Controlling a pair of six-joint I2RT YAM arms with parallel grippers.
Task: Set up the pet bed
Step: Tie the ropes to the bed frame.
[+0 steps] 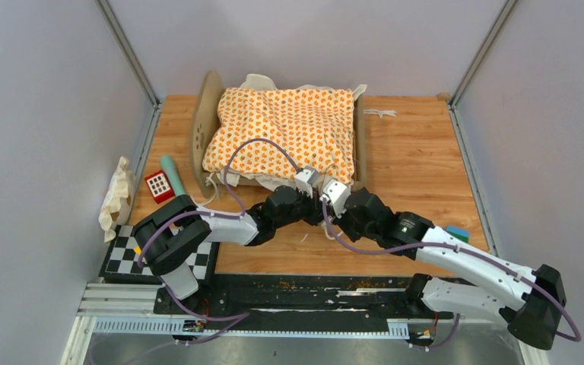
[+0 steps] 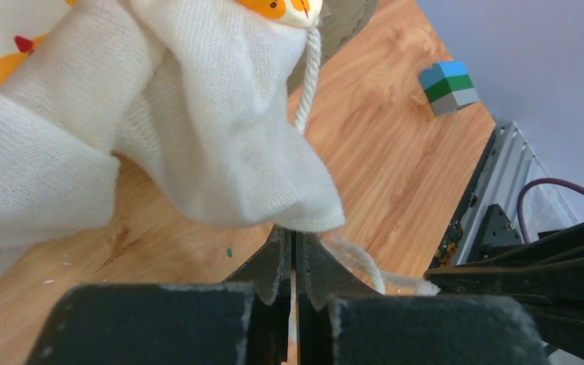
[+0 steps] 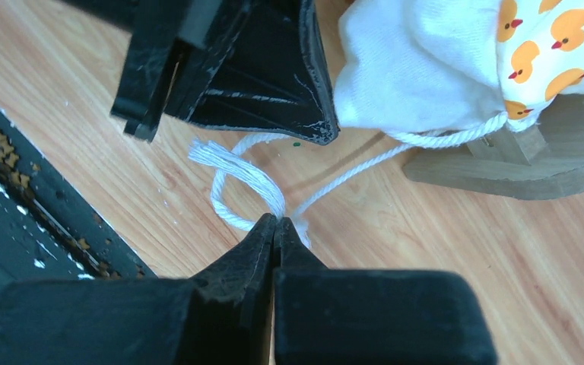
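NEAR: right gripper (image 3: 276, 222) pinches the white tie cord (image 3: 350, 175) held up above the table (image 1: 418, 167) | BESIDE: left gripper (image 2: 293, 247) pressed together at the cream corner of the orange-patterned cushion (image 1: 285, 129), hold unclear | FAR: pet bed (image 1: 207, 114) stands mid-table toward the back wall, cushion heaped across it.

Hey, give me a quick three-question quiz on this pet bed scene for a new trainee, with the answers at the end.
1. True or false: the duck-print cushion lies on the pet bed.
2. What does the right gripper pinch? A: white cord. B: red block. C: green handle.
3. Fill in: the left gripper has its jaws ____.
Key: 1 true; 2 A; 3 shut.
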